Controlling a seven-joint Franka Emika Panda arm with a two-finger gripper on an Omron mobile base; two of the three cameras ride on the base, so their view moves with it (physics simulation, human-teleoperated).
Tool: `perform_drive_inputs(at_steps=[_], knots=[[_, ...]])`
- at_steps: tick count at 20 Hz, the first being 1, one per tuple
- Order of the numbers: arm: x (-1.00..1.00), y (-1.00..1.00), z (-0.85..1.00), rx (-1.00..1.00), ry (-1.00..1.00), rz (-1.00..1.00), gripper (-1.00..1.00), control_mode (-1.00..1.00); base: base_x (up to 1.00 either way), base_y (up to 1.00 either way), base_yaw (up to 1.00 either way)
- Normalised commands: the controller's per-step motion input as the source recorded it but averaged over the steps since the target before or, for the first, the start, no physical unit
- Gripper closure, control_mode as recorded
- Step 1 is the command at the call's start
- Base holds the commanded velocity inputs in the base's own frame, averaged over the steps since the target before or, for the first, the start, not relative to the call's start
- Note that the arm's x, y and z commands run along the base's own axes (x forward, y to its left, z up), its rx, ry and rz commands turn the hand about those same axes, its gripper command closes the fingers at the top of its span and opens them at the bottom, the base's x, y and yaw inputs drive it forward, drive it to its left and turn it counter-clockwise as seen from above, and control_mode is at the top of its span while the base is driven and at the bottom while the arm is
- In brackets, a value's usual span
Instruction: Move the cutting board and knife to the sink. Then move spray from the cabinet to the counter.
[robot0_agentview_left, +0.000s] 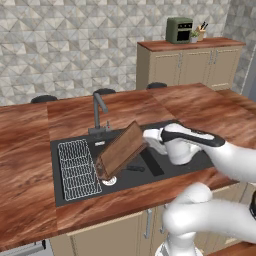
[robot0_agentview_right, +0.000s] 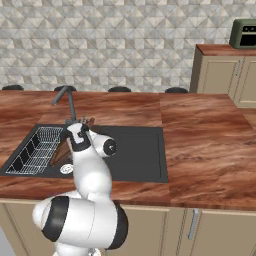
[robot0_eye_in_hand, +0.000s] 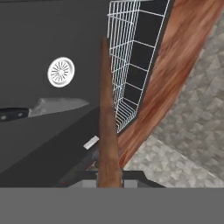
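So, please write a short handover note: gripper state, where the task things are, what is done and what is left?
Gripper: shut on the cutting board, holding it tilted in the sink, its lower end near the drain beside the wire rack.
Knife: already lying on the sink floor.
Done: knife moved; board brought into the basin.
Left: release the board, then fetch the spray from the cabinet and set it on the counter.
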Motion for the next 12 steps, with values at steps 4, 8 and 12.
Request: perform_drive_inputs(at_steps=[4, 8, 12], knots=[[0.31, 0.2, -0.32, 0.0, 0.01, -0.05, 1.0, -1.0, 0.0, 0.0, 0.0], [0.29, 0.15, -0.32, 0.0, 0.0, -0.06, 1.0, -1.0, 0.0, 0.0, 0.0], [0.23, 0.17, -0.31, 0.0, 0.0, -0.04, 1.0, -1.0, 0.0, 0.0, 0.0]])
